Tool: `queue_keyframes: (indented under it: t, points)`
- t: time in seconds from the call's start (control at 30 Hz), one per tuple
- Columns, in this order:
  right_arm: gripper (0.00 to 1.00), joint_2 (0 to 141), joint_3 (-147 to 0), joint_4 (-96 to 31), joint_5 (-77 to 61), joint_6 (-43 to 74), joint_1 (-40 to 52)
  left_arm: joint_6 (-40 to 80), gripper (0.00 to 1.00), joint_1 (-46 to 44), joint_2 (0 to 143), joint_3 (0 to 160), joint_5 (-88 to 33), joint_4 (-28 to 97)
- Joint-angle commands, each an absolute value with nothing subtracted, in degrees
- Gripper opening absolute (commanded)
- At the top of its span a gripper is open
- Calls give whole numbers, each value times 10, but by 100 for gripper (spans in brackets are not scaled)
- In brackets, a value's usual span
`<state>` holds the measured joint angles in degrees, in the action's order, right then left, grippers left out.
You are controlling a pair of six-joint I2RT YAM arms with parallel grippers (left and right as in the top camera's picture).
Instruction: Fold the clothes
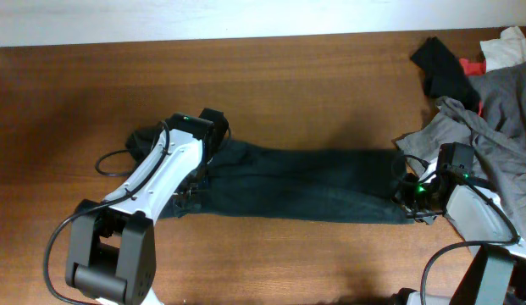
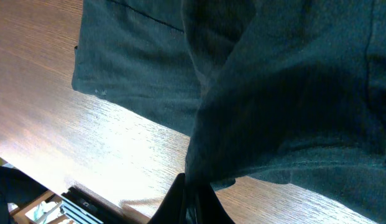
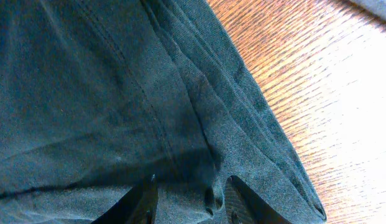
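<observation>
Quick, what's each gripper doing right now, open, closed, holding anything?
The left gripper is closed, pinching the dark garment.
The right gripper is partly open over a fold of the dark garment, not yet holding it.

The long dark blackish-green garment (image 1: 313,182) is matt, soft woven cloth; the brown wooden surface (image 1: 288,76) shows fine grain and a sheen.
</observation>
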<state>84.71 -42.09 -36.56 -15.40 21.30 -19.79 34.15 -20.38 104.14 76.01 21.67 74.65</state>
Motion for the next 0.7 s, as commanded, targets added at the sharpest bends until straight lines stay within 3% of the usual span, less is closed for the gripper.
queue_keyframes:
  t: [0.0,0.67]
  points:
    - [40,844,-414,-357,-157,222,-199,349,5,-201,1032,758,218,746]
    - [38,847,-403,-359,-150,222,-199,349,5,-201,1032,758,218,750]
